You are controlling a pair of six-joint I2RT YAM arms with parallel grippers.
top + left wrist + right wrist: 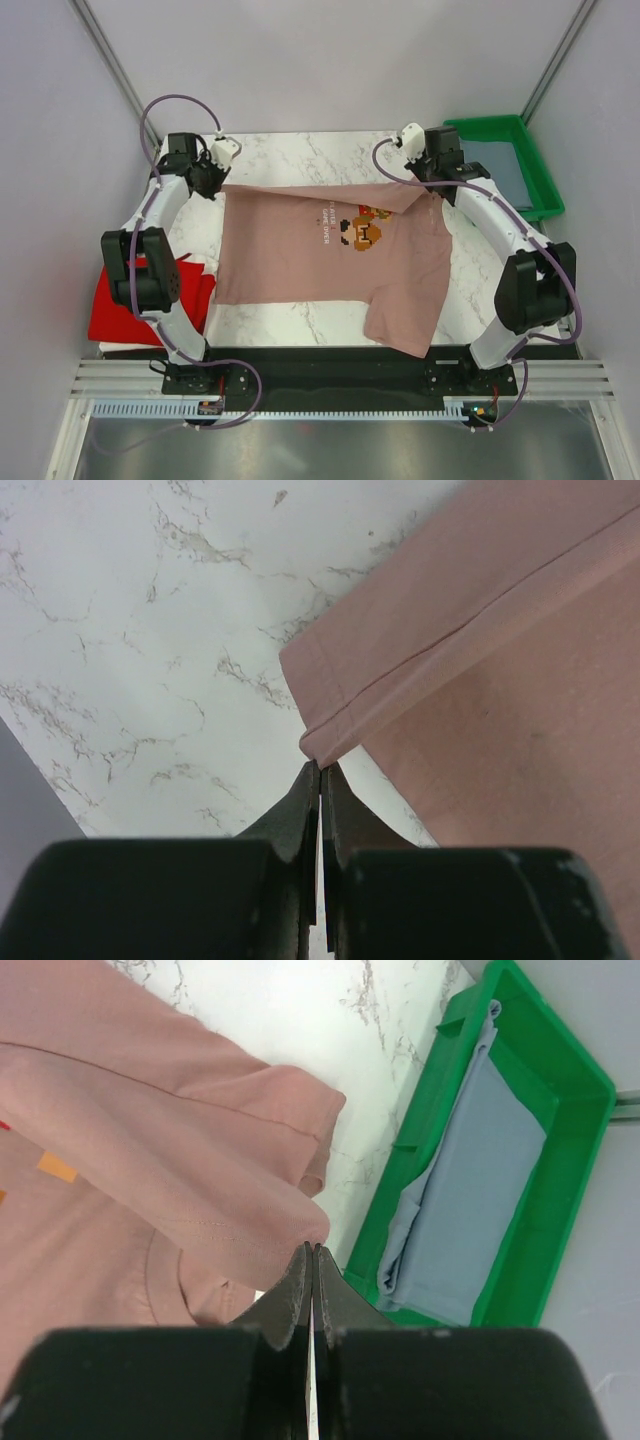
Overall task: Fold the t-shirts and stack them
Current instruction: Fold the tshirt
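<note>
A dusty-pink t-shirt [300,250] with a small brown-orange chest graphic lies spread on the marble table [300,150]. Its far edge is turned over toward the front. My left gripper [212,182] is at the shirt's far-left corner. In the left wrist view this gripper [320,768] is shut, its tips pinching the hem corner of the pink t-shirt [500,680]. My right gripper [432,188] is at the far-right shoulder. The right wrist view shows that gripper [313,1250] shut on a fold of the pink t-shirt [150,1140]. One sleeve hangs toward the near edge.
A bright red t-shirt [125,310] lies bunched at the table's left edge, beside the left arm. A green tray [485,121] at the far right holds a folded grey-blue t-shirt [500,165]. In the right wrist view, tray [535,1230] and grey-blue t-shirt [480,1190] sit just beyond the jaws.
</note>
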